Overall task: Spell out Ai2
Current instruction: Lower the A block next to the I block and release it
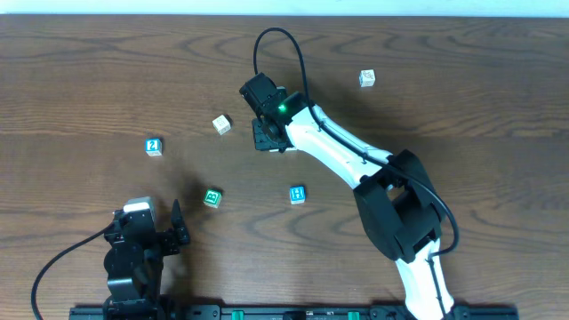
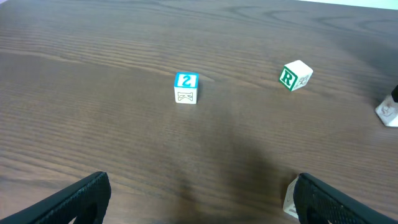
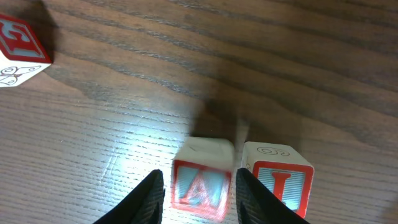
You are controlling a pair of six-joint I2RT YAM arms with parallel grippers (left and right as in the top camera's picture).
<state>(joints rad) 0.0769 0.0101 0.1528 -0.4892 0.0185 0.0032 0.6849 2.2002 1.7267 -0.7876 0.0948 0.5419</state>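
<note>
Since A must stand beside I, the right gripper (image 3: 199, 190) straddles the A (image 3: 203, 177) just beside the I (image 3: 278, 179) on the desk (image 3: 186, 68), grip unclear, while the left gripper (image 2: 199, 196) rests with jaws apart, facing the 2 (image 2: 186, 88).

Right arm (image 1: 331, 142) white with black joints (image 1: 400, 209), black cable (image 1: 298, 55) and green light (image 1: 283, 110); left tool (image 2: 200, 193) black

The fingers (image 3: 153, 196) flank A block (image 3: 200, 181) beside I block (image 3: 277, 182).

Dark wood-grain table (image 1: 89, 71), pale strip (image 1: 284, 5) along far edge
</note>
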